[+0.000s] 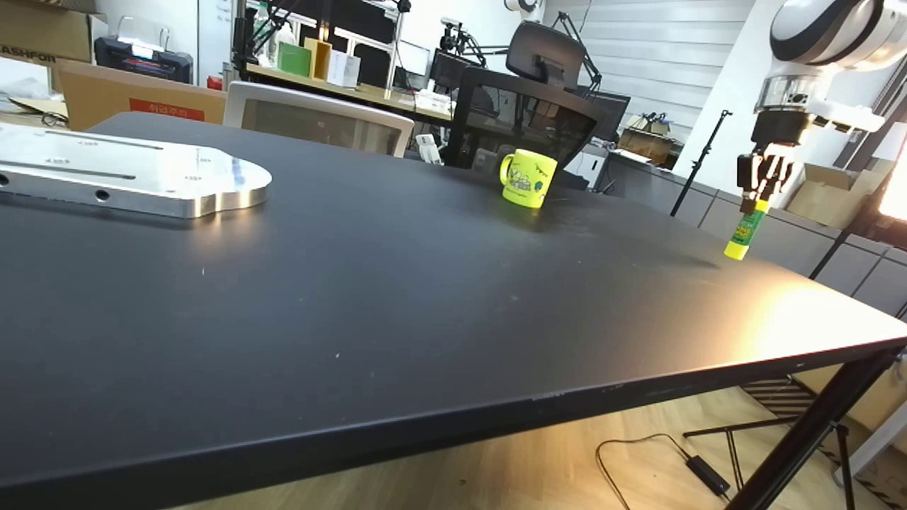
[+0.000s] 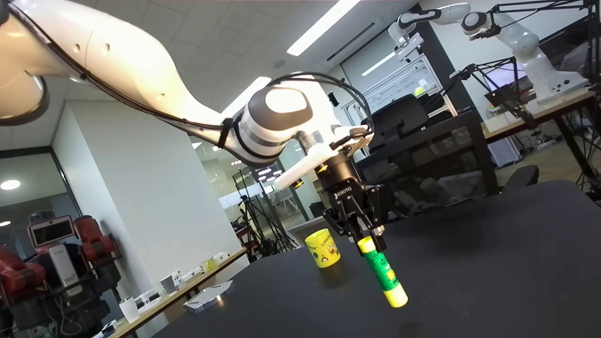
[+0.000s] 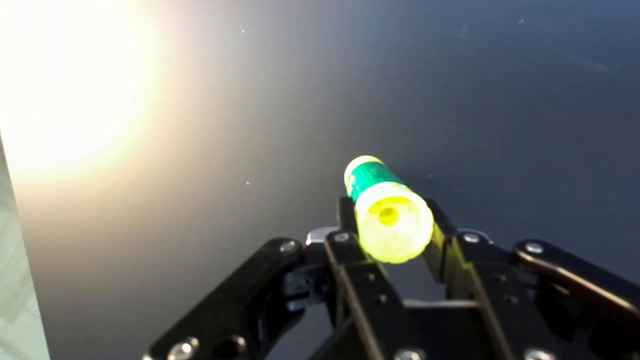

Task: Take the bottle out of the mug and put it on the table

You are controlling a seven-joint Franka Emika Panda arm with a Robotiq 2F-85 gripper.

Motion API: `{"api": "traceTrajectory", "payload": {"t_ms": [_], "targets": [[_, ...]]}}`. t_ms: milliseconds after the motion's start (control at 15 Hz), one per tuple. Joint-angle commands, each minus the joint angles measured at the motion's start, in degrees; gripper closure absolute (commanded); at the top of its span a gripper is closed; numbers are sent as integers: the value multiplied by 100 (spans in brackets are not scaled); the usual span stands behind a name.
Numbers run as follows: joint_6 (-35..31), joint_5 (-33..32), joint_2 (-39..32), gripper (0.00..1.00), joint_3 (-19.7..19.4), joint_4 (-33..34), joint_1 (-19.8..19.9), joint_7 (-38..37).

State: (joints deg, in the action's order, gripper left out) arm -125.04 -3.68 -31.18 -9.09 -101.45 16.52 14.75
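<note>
Green-yellow bottle (image 2: 382,271) out of the yellow mug (image 1: 528,180), tilted, hanging above the dark table (image 1: 397,304). Gripper (image 2: 371,246) clamped on its upper end. Mug upright on the table, left of bottle in both exterior views, well apart; metal slab (image 1: 127,173) farther left.

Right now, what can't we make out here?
Inside bottom of the mug: its side hides it, both exterior views.
Small print on the glue stick: too small in both exterior views, foreshortened in the wrist view.
Base of our arm: cut off by picture edges, both exterior views.
</note>
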Motion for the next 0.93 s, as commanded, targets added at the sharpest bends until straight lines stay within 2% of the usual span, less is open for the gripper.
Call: {"api": "traceTrajectory", "payload": {"t_ms": [0, 400, 467, 533, 867], "targets": [[148, 118, -155, 91, 22, 155, 58, -105], [175, 130, -244, 91, 26, 169, 49, -130], [185, 155, -230, 41, 35, 161, 54, -131], [183, 156, -202, 40, 34, 146, 45, -127], [65, 146, 264, 7, 38, -110, -33, -129]]}}
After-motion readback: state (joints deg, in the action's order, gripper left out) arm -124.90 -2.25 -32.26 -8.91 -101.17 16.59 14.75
